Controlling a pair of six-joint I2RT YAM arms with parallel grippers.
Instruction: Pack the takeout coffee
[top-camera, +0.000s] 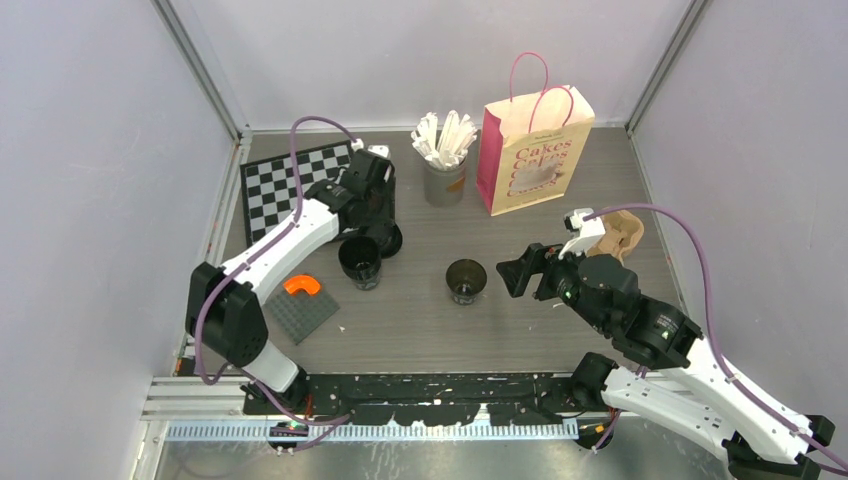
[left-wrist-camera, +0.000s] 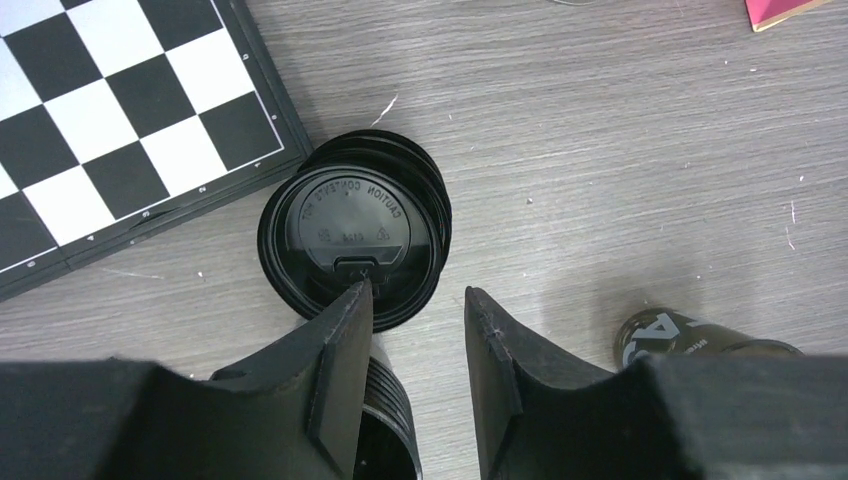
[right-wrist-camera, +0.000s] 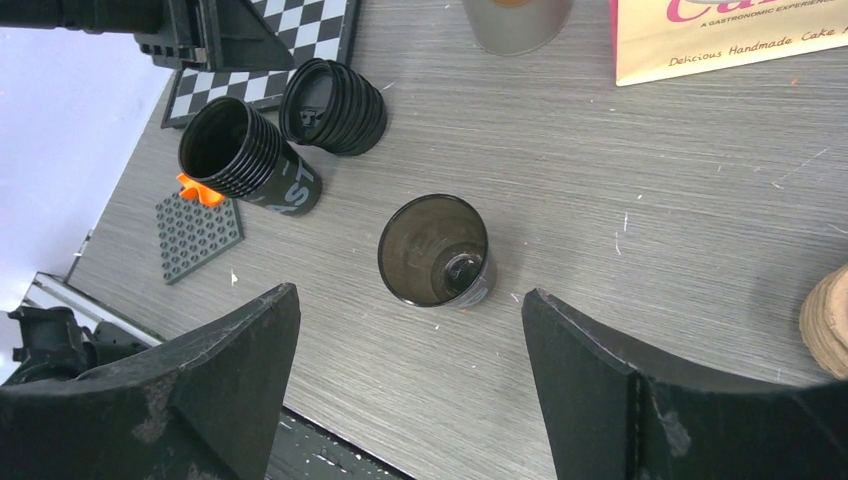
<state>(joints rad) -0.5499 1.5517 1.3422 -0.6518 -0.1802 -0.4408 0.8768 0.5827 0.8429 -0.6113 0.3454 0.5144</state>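
A stack of black cups (top-camera: 360, 262) stands left of centre, with a stack of black lids (top-camera: 388, 240) just behind it. One single black cup (top-camera: 466, 280) stands open and lidless mid-table. My left gripper (top-camera: 381, 226) hovers over the lids, only partly open and empty. In the left wrist view its left fingertip (left-wrist-camera: 352, 305) overlaps the near rim of the lids (left-wrist-camera: 350, 232), the gripper (left-wrist-camera: 415, 300) holds nothing, and the cup stack (left-wrist-camera: 388, 420) sits below. My right gripper (top-camera: 518, 272) is wide open just right of the single cup (right-wrist-camera: 435, 250), and is empty in its own view (right-wrist-camera: 410, 295).
The pink paper bag (top-camera: 533, 150) stands at the back, with the grey cup of white sticks (top-camera: 445, 172) to its left. The brown pulp carrier (top-camera: 617, 235) lies behind my right wrist. A chessboard (top-camera: 290, 185), a grey studded plate (top-camera: 303, 312) and an orange piece (top-camera: 302, 286) lie at left.
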